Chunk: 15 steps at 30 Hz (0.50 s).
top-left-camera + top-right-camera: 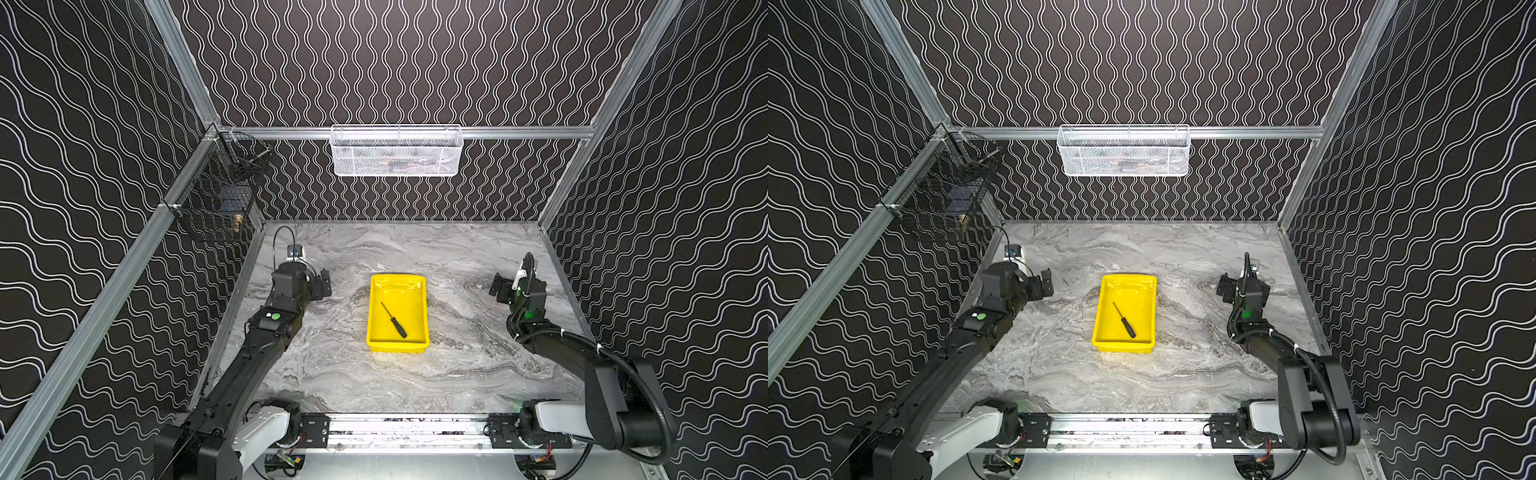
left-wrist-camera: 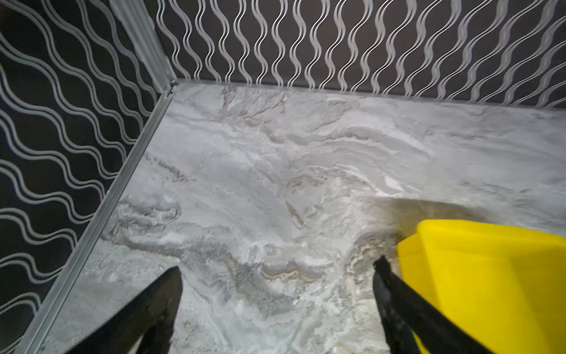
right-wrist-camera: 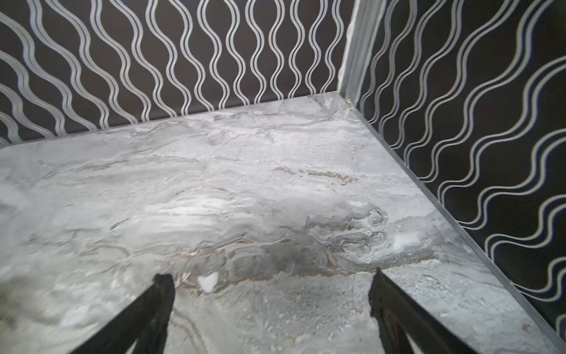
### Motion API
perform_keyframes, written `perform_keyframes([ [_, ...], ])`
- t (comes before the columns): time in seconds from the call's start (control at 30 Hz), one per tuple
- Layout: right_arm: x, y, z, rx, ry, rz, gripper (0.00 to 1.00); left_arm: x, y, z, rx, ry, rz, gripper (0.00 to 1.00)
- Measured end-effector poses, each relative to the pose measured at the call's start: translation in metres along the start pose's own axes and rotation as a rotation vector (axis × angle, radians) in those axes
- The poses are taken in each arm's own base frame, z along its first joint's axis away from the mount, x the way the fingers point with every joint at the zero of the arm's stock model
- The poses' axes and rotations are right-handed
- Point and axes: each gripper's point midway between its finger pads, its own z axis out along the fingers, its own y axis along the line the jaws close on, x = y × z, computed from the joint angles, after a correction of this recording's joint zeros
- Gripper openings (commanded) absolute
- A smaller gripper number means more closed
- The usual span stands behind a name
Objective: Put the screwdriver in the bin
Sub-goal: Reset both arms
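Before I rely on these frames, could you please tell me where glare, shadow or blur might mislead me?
In both top views, glare streaks the far end of the bin, yet the screwdriver reads sharp; in the left wrist view the bin is washed-out yellow and throws a soft shadow on the table; in the right wrist view the table looks soft, with one small white spot.

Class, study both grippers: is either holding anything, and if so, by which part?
Nothing is held. The left gripper and right gripper are open and empty; the screwdriver lies loose in the bin.
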Motion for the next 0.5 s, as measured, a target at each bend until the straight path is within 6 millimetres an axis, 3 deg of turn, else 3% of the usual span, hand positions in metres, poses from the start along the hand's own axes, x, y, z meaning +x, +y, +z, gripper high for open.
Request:
perform_keyframes([
  [0.27,0.035,-0.014,0.007,0.044,0.018,-0.04,1.0,0.068,0.017,0.039,-0.103,0.006,0.141,0.99],
  [0.37,0.036,-0.011,0.009,-0.009,-0.018,-0.026,1.0,0.083,0.02,0.049,-0.118,-0.034,0.198,0.99],
  [0.5,0.05,-0.032,0.005,-0.014,-0.038,0.021,1.0,0.091,0.02,0.063,-0.122,-0.06,0.257,0.99],
])
